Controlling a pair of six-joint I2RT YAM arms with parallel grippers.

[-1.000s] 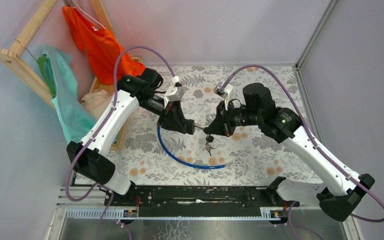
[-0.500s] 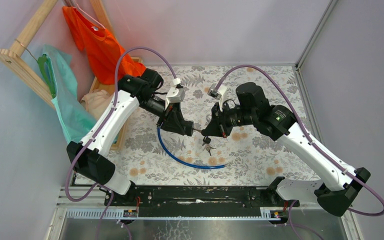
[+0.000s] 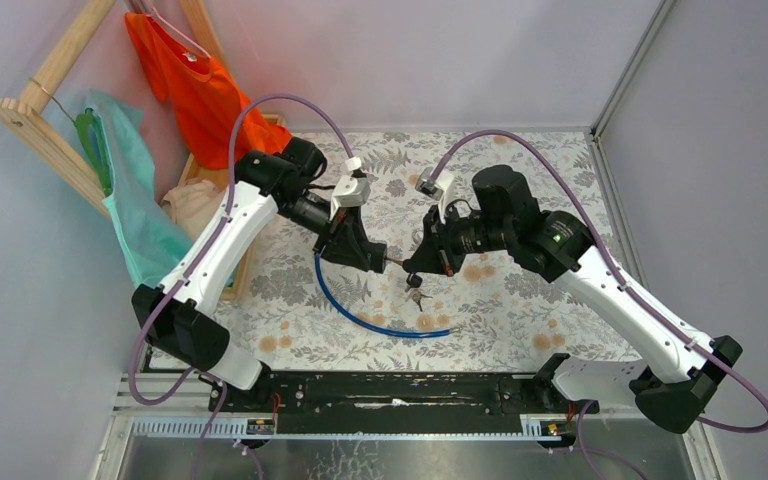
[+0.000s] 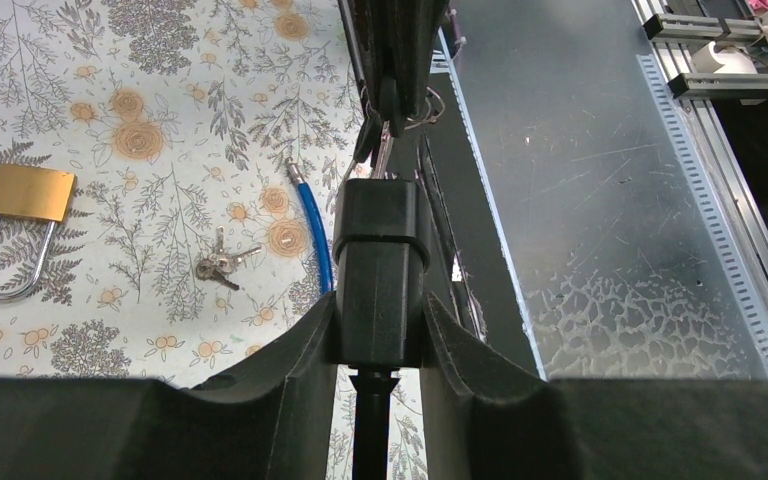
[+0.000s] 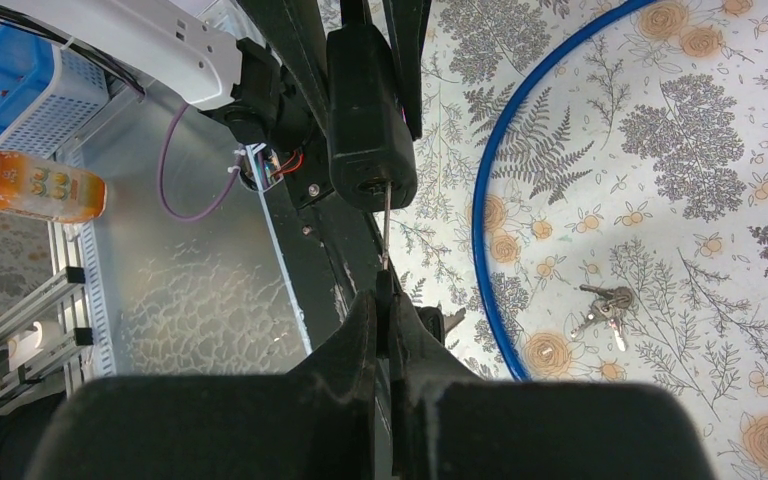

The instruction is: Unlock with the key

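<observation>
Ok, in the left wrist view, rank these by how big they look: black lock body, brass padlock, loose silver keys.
1. black lock body, but it sits in the left fingers right by the lens, so its lead over the padlock is unsure.
2. brass padlock.
3. loose silver keys, clearly smallest.

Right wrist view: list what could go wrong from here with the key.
1. The key has most of its blade bare between the right claw and the black cable lock; a skewed push or twist may bend it.
2. The left claw only pinches the lock's sides in midair, so it may pivot or slip.
</observation>
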